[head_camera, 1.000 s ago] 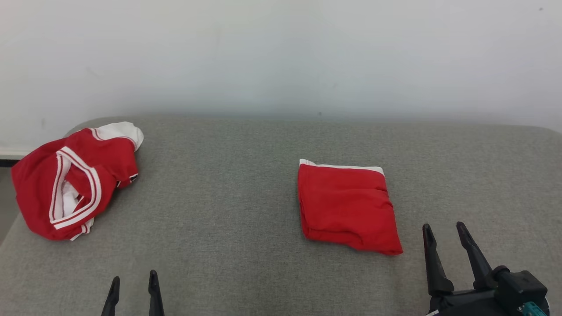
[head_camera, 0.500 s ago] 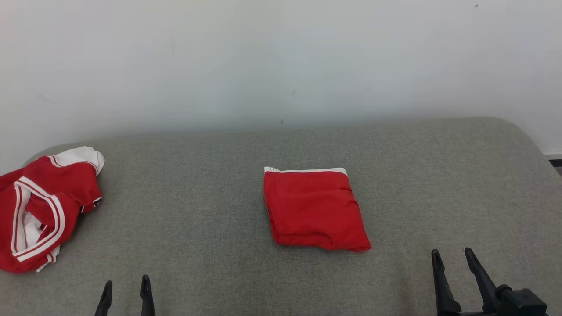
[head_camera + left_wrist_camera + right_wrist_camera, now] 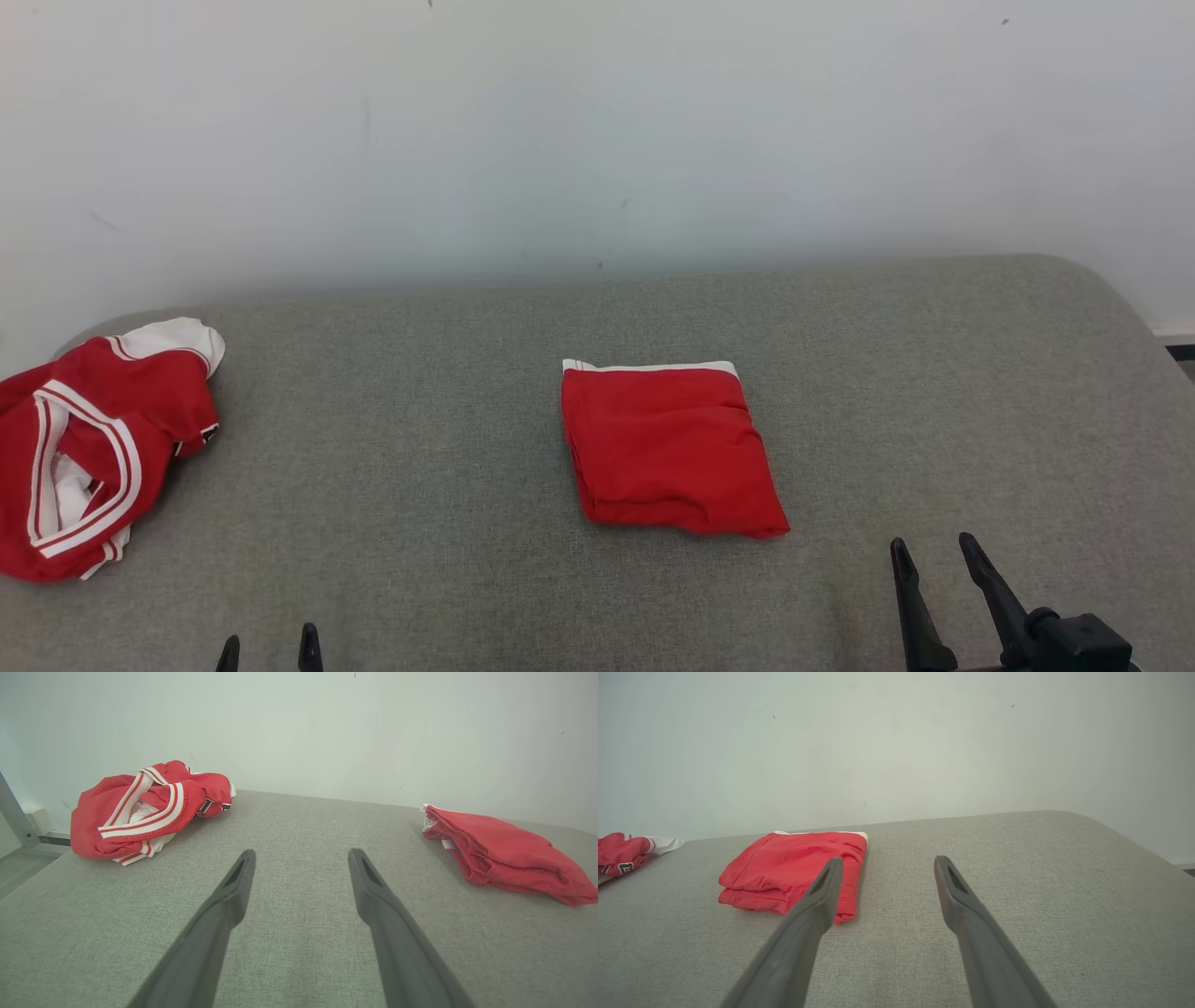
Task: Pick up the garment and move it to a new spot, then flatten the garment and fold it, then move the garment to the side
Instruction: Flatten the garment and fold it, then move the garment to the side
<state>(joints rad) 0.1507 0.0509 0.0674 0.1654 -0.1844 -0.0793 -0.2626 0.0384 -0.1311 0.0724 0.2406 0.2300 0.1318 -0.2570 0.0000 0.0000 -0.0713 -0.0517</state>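
Observation:
A folded red garment with a white band along its far edge lies flat in the middle of the grey cushioned surface; it also lies at the right in the left wrist view and left of centre in the right wrist view. My left gripper stands open at the bottom left, nothing between its fingers. Open and empty too, my right gripper is at the lower right, just right of and nearer than the folded garment. Both are apart from the cloth.
A crumpled red garment with white stripes lies at the surface's left edge, also in the left wrist view. A pale wall backs the surface. The surface rounds off at the far right corner.
The head camera has swung right, so the whole picture shifted left. Both grippers sit lower in the view and stay open. The folded garment lies as before.

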